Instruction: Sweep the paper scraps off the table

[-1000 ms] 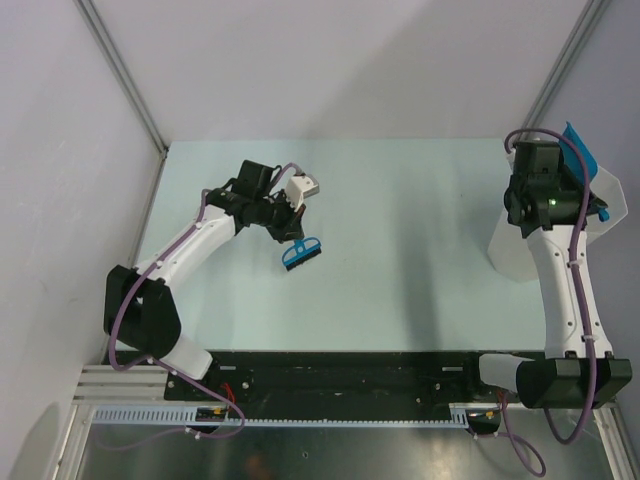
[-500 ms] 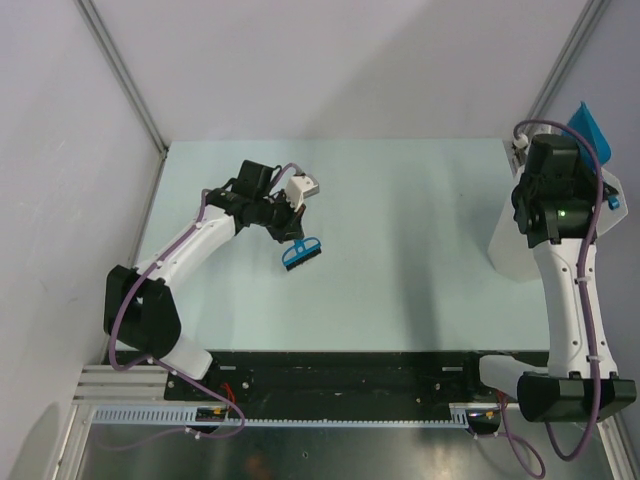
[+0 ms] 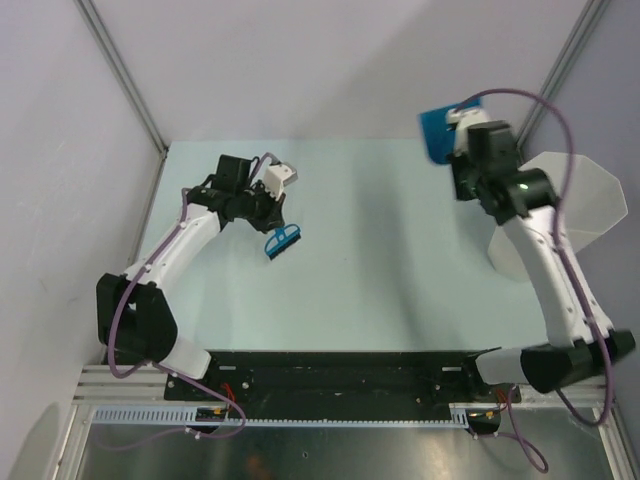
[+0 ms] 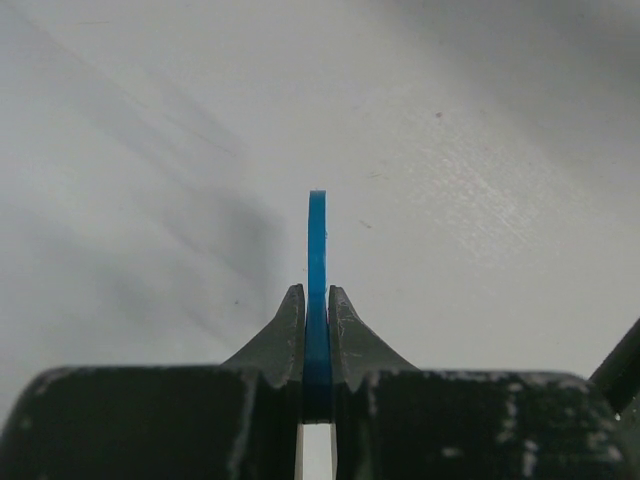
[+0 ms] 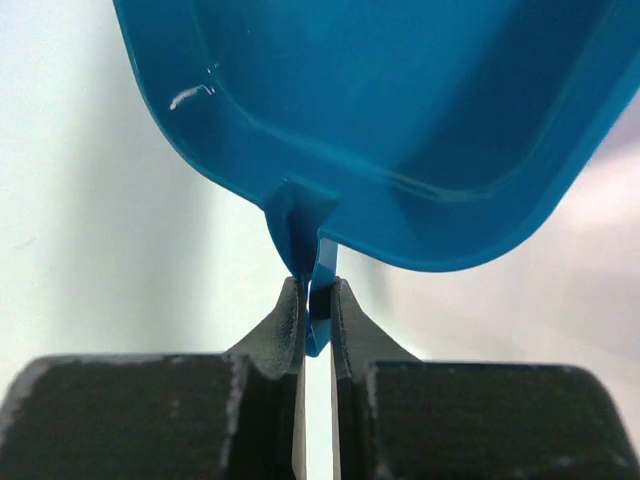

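Left gripper (image 4: 317,300): clamped on blue brush (image 3: 282,241), over table (image 3: 400,285).
Right gripper (image 5: 317,295): pinching blue dustpan (image 5: 400,100) handle, near white bin (image 3: 592,190).

A back wall (image 3: 340,60), a left wall (image 3: 60,200) and a right wall (image 3: 620,80) are formed by plain pale-grey panels, joined by slanting metal posts (image 3: 122,75). At the near edge, a black plate (image 3: 340,372) and a white slotted rail (image 3: 330,423) are mounted above a dull metal sheet (image 3: 330,455).

Top cam: overhead, wide, whole table (image 3: 400,290). Wrist cams: close-up; L faces same table.
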### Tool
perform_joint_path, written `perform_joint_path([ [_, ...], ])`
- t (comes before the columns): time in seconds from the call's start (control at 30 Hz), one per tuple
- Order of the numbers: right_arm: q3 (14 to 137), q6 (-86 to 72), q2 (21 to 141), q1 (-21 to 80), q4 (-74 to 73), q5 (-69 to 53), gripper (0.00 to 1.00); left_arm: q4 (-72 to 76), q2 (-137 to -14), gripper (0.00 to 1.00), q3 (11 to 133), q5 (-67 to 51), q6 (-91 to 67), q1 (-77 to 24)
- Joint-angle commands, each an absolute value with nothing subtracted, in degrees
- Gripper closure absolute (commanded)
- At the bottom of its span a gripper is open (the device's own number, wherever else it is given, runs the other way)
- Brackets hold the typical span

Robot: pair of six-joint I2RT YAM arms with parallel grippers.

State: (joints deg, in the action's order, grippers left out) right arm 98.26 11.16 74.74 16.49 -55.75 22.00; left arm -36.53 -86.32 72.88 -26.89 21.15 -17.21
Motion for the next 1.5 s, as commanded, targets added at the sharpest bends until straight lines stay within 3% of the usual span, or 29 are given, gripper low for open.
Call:
perform_joint_path([
  [0.0, 88.2, -4.1, 81.6, 20.3, -52.5, -5.2, 1.0, -35.4, -83.1, 1.0, 75.5, -23.6, 19.5, -15.7],
  [0.33, 82.4, -10.7, 106.4, 28.2, -46.0, -16.1, 1.0, -35.5, -82.8, 1.0, 75.4, -21.3, 18.9, -15.7],
  [0.6, 81.9, -10.5, 116.1, 30.6, -42.1, -20.2, 0.98, -35.6, -82.2, 1.0, 75.1, -19.5, 19.7, -15.9],
  [0.63, 81.8, -10.5, 116.3, 30.6, -41.8, -21.5, 0.94, -35.6, -82.3, 1.0, 75.1, -19.1, 19.7, -16.1],
  [0.77, 81.9, -10.6, 115.3, 30.9, -42.2, -20.0, 0.48, -35.6, -82.9, 1.0, 75.0, -16.7, 20.7, -18.8],
  [0.83, 81.8, -10.6, 113.3, 30.9, -43.2, -18.3, 0.41, -35.6, -83.8, 1.0, 75.8, -15.9, 21.0, -20.0],
  [0.9, 81.7, -10.6, 111.4, 30.9, -44.6, -16.9, 0.26, -35.5, -85.0, 1.0, 77.9, -13.4, 21.4, -22.4],
  [0.97, 81.6, -10.4, 108.6, 30.9, -45.4, -15.6, 0.01, -35.5, -86.0, 1.0, 79.4, -10.4, 21.7, -25.6],
  [1.13, 79.7, -11.7, 99.2, 29.8, -46.8, -9.9, 0.0, -35.2, -91.6, 1.0, 85.8, 1.9, 23.2, -33.9],
  [1.2, 78.1, -12.6, 96.4, 27.1, -46.8, -8.0, 0.0, -34.7, -94.6, 1.0, 89.6, 11.4, 24.3, -38.3],
  [1.47, 72.4, -15.5, 83.1, 15.3, -46.9, -0.1, 0.0, -27.6, -106.6, 1.0, 94.6, 27.8, 32.1, -51.0],
])
